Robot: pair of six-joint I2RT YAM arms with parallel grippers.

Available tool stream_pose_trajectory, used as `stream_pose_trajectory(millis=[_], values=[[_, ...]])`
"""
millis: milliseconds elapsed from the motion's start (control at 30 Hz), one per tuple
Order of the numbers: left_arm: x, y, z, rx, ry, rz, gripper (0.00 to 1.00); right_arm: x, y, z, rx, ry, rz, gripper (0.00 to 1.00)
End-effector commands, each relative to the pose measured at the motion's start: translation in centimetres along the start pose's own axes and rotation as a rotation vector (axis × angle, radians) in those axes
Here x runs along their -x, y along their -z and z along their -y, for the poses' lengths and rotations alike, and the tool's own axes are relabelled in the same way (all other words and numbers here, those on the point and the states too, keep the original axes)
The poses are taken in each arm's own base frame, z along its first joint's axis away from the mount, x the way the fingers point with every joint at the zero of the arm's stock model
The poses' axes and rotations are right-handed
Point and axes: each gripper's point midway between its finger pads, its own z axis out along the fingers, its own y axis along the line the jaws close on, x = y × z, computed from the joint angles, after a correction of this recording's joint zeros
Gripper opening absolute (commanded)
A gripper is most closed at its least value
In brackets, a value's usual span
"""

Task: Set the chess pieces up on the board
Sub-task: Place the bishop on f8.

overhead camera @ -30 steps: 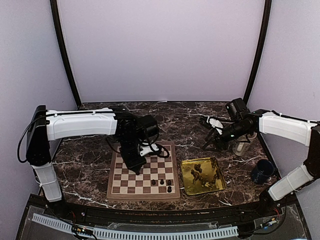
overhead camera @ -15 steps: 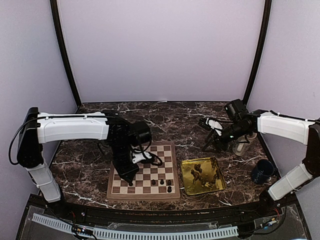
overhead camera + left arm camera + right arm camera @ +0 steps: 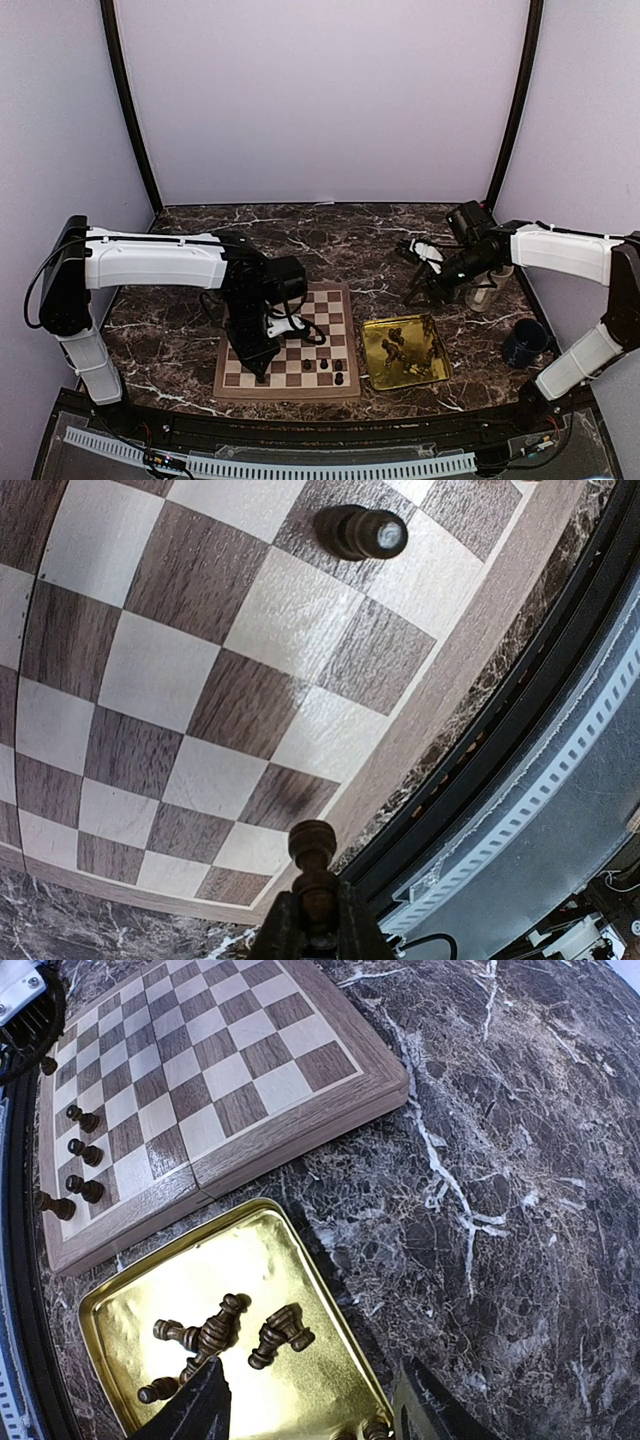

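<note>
One small dark brown wooden chess piece (image 3: 313, 865) is pinched by its top end in the left claw (image 3: 312, 930). Its base points down at the square wooden board (image 3: 180, 680) of light and dark squares. It hangs over the near edge of the board, toward the left side, and I cannot tell if it touches the wood yet. A few other dark pieces (image 3: 325, 365) stand on the near rows further right. More of them lie tumbled on their sides in the shiny gold metal tray (image 3: 368, 340), just beside the board on the dark marble table (image 3: 330, 240). The piece sits so close to the edge that it could end up on the brown border and not on a square. If the claw lets go while the piece is tilted or too high, it could fall over and roll off the board. The left claw is almost closed, squeezing only that thin piece. The right claw (image 3: 312, 1410) has its two fingers spread well apart and holds nothing. It hangs in the air over the table, just past the tray.
</note>
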Motion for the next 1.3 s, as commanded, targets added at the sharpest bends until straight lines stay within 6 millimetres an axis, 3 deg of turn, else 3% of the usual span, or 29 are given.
stream_pose_trajectory(millis=[0, 433, 633, 967, 1100, 1267], values=[[-0.6, -0.4, 0.0, 0.006, 0.004, -0.023, 0.14, 0.4, 0.1, 0.2, 0.003, 0.007, 0.002, 0.56], [0.2, -1.2, -1.2, 0.079, -0.006, -0.023, 0.18, 0.1, -0.1, 0.2, 0.007, 0.003, -0.006, 0.56], [0.0, -1.2, -1.2, 0.084, -0.004, -0.029, 0.29, 0.1, -0.2, 0.2, 0.011, 0.0, -0.011, 0.56], [1.4, 1.9, 0.1, 0.05, -0.043, 0.111, 0.39, -0.1, -0.4, 0.2, 0.019, -0.004, -0.018, 0.56], [2.4, 2.2, -0.1, 0.064, -0.047, 0.155, 0.39, 0.0, -0.4, 0.1, 0.02, -0.004, -0.019, 0.56], [2.9, 1.0, -0.2, 0.054, -0.046, 0.144, 0.34, -0.1, -0.4, 0.1, 0.017, -0.005, -0.02, 0.56]])
